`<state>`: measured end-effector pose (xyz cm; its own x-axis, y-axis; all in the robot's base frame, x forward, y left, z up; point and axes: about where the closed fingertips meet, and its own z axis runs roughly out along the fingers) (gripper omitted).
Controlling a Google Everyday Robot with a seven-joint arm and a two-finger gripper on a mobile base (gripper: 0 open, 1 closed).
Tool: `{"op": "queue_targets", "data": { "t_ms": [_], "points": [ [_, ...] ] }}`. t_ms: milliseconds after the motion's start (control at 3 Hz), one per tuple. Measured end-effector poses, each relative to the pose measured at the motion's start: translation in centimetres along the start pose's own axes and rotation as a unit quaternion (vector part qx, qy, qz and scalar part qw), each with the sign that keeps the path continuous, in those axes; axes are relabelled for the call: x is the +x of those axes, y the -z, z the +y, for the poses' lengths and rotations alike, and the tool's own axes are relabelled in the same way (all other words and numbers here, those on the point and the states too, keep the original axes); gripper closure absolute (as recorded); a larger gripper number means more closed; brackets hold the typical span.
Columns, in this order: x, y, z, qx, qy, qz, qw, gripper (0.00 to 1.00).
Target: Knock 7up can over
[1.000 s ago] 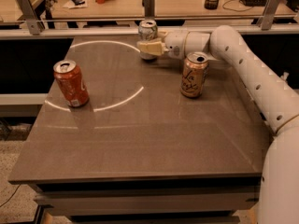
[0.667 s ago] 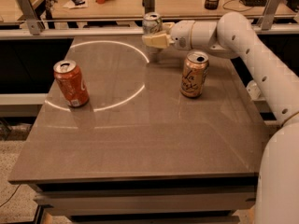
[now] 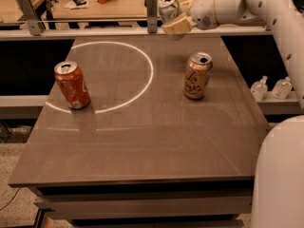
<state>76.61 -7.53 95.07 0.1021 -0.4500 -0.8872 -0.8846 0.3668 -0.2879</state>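
Note:
The 7up can (image 3: 167,6), silvery with a silver top, is tilted in the air above the table's far edge, beside a metal post. My gripper (image 3: 181,15) reaches in from the right at the back and is shut on the can, with one tan finger pad (image 3: 176,26) below it and the other finger behind it to its right. The can does not touch the table (image 3: 142,137).
An orange-red can (image 3: 72,84) stands upright at the left on a white ring of reflected light. A tan-gold La Croix can (image 3: 196,76) stands upright right of centre, below my arm. Two small clear bottles (image 3: 270,88) sit on a ledge to the right. A metal rail (image 3: 95,31) runs behind the table.
The 7up can stood on the table's far edge with my gripper at it. It has moved up and to the right with the gripper and now tilts in the air.

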Motion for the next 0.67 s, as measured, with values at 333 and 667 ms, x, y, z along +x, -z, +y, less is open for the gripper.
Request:
{"op": "queue_targets", "data": {
  "t_ms": [333,667],
  "points": [
    [1.1,1.7,1.5,-0.040,0.081,0.088,0.9921,1.00],
    [3.7,3.5,3.1,-0.086,0.144,0.172,0.9707,1.00]
  ]
}}
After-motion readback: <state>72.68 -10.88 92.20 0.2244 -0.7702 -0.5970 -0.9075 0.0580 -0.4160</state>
